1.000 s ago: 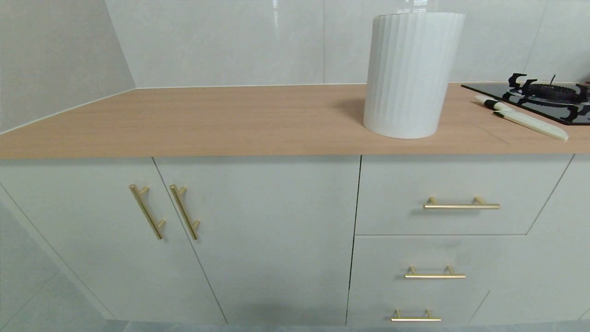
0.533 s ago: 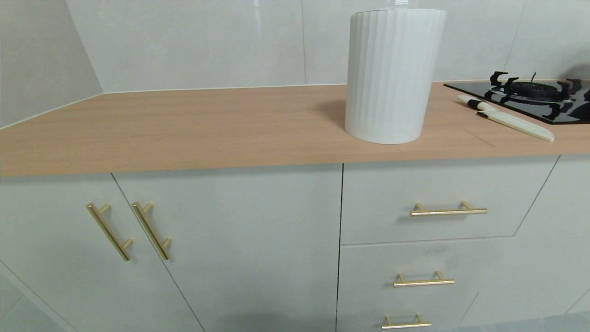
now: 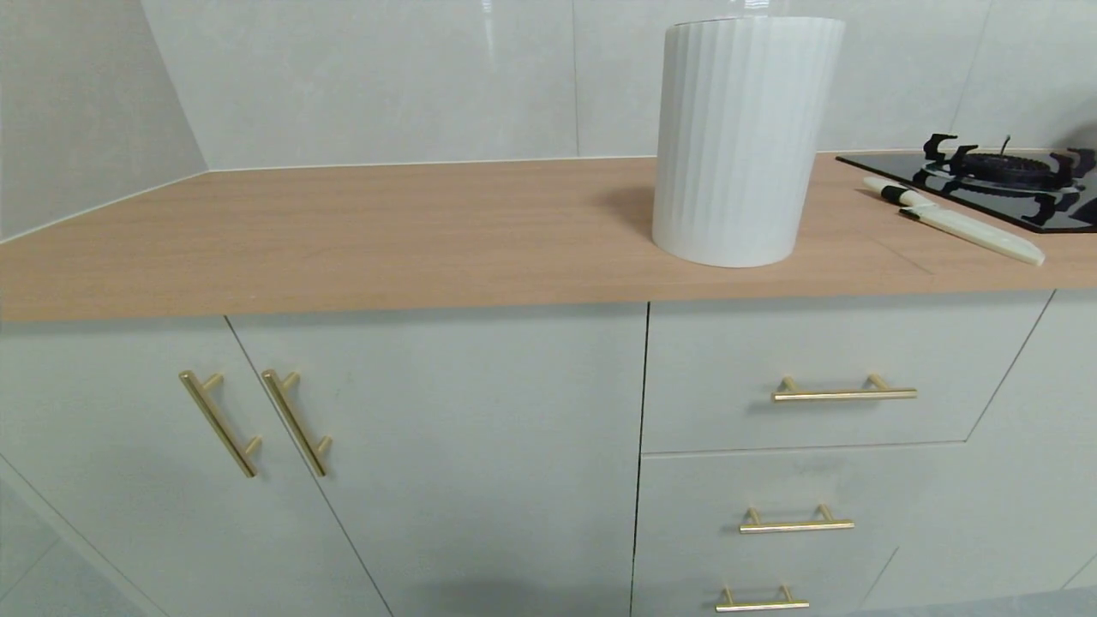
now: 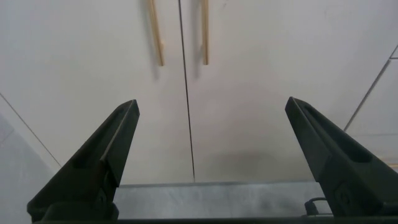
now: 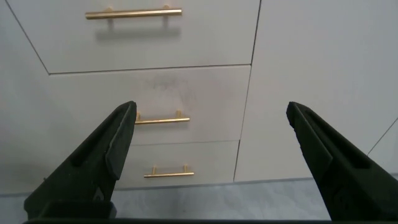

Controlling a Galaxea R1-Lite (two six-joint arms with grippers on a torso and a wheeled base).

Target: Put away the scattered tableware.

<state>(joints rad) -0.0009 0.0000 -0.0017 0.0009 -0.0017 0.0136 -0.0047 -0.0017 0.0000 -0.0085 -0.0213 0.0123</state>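
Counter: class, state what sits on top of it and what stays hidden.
On the counter stand a white ribbed container, a knife and a hob. The container's walls hide its inside.

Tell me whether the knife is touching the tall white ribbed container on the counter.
Apart. The head view shows a stretch of bare wooden countertop between the knife and the white ribbed container.

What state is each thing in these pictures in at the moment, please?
White ribbed container: upright on the countertop.
Knife: lying flat on the countertop beside the hob.
Cabinet doors: shut.
Drawers: all three shut.
Left gripper: open, empty.
Right gripper: open, empty.
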